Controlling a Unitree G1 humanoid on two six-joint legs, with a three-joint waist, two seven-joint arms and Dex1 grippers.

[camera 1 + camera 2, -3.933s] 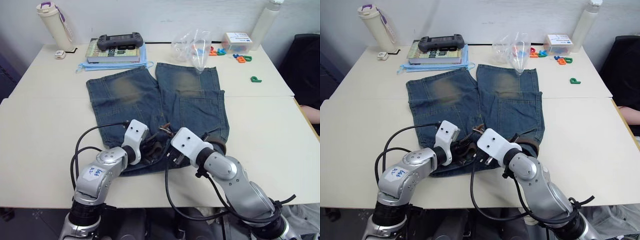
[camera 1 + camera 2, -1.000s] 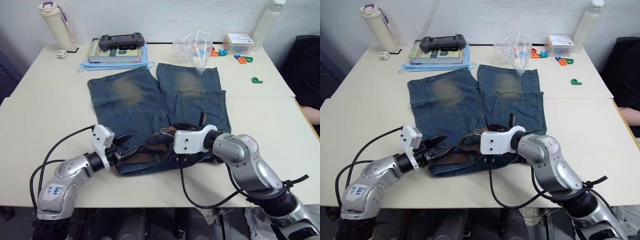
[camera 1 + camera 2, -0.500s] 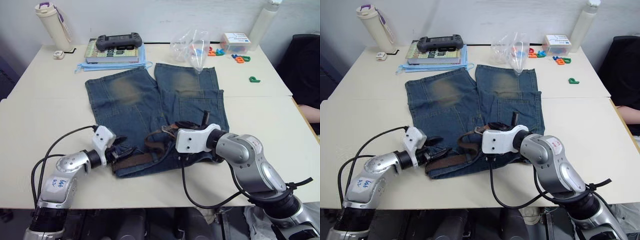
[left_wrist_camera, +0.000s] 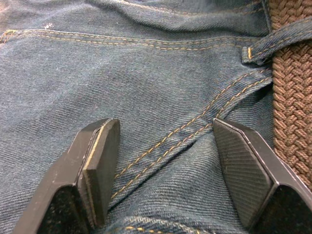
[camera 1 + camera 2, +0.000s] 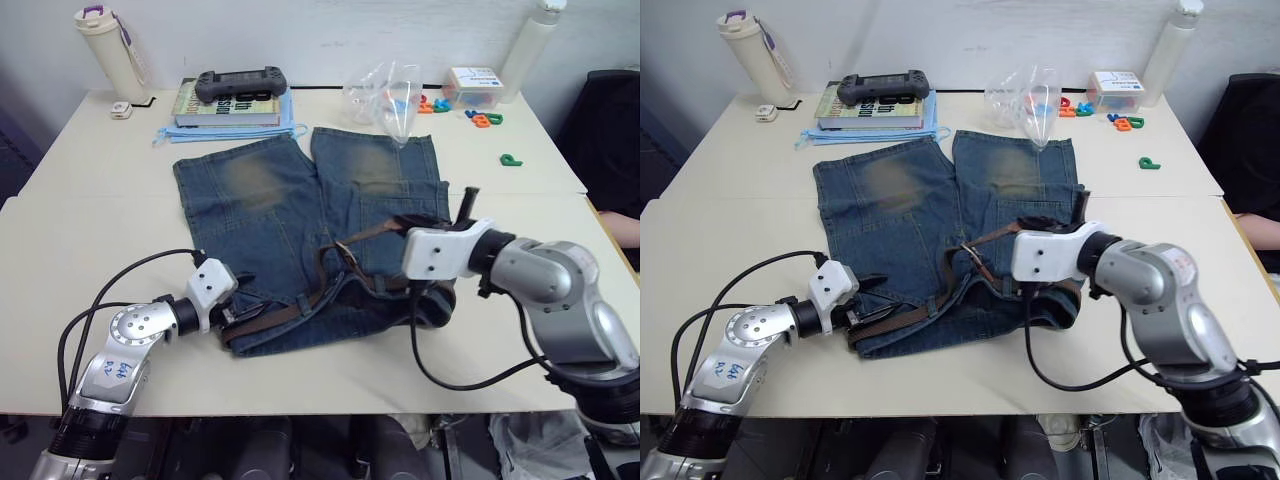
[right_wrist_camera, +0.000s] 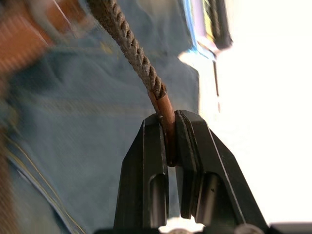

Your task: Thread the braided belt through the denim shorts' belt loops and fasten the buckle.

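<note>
Tan leather end of the braided belt (image 6: 146, 73) sat clamped in the right gripper (image 6: 168, 146); it risked slipping while the left gripper (image 4: 165, 165), jaws spread, pinned the denim shorts (image 5: 270, 210).

The right gripper (image 5: 1052, 222) is largely covered by its own white wrist block, so from overhead only the finger tips can be made out. That wrist also hides part of the denim shorts (image 5: 300, 215) at the waistband, and the braided belt (image 5: 285, 311) vanishes behind it there. The buckle (image 5: 975, 266) is too small to read clearly; its pin cannot be told. In the right wrist view everything behind the belt is blurred: an orange-brown smear near the belt's upper stretch cannot be identified. In the left wrist view the belt runs off the picture's edge just past a belt loop (image 4: 273, 41). The writing on the book (image 5: 232, 106) beyond the shorts is illegible.
</note>
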